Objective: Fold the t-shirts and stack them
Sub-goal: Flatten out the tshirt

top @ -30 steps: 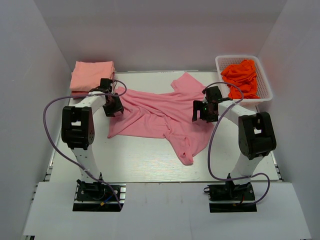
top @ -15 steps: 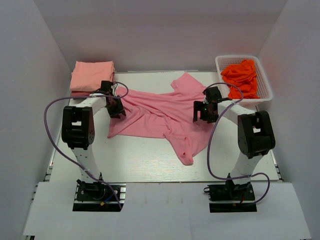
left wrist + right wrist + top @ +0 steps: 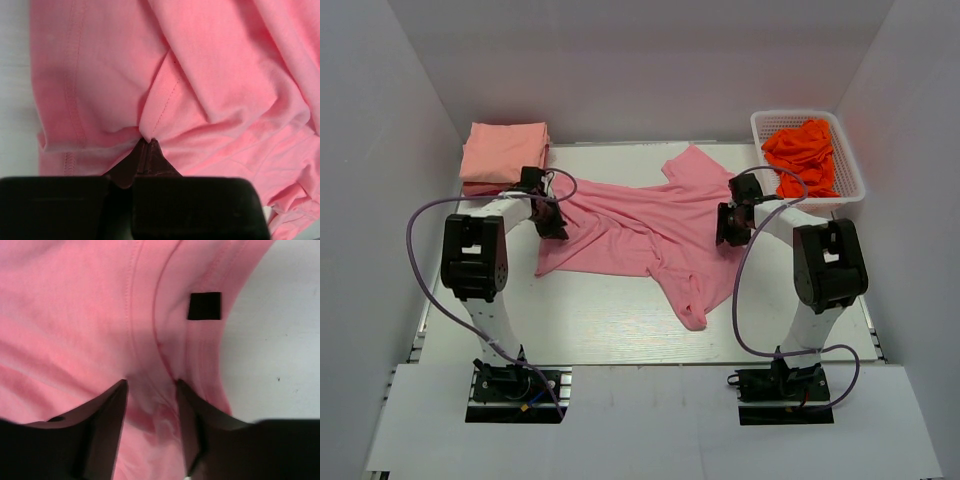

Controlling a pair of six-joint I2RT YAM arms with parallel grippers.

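A rose-pink t-shirt lies spread and crumpled across the middle of the table. My left gripper sits at the shirt's left edge. In the left wrist view it is shut on a small pinched fold of the pink cloth beside a stitched hem. My right gripper presses down on the shirt's right edge near the collar. Its fingers stand apart with pink cloth bunching up between them. A black tag shows on the collar band just beyond the tips.
A folded pile of salmon-peach shirts rests at the back left corner. The white lattice basket at the back right holds crumpled orange-red shirts. Bare white table lies in front of the pink shirt. White walls enclose the area.
The left gripper has closed onto the shirt's left edge. The right gripper has dropped onto the cloth near the collar, and its fingers have narrowed around a bunch of it.
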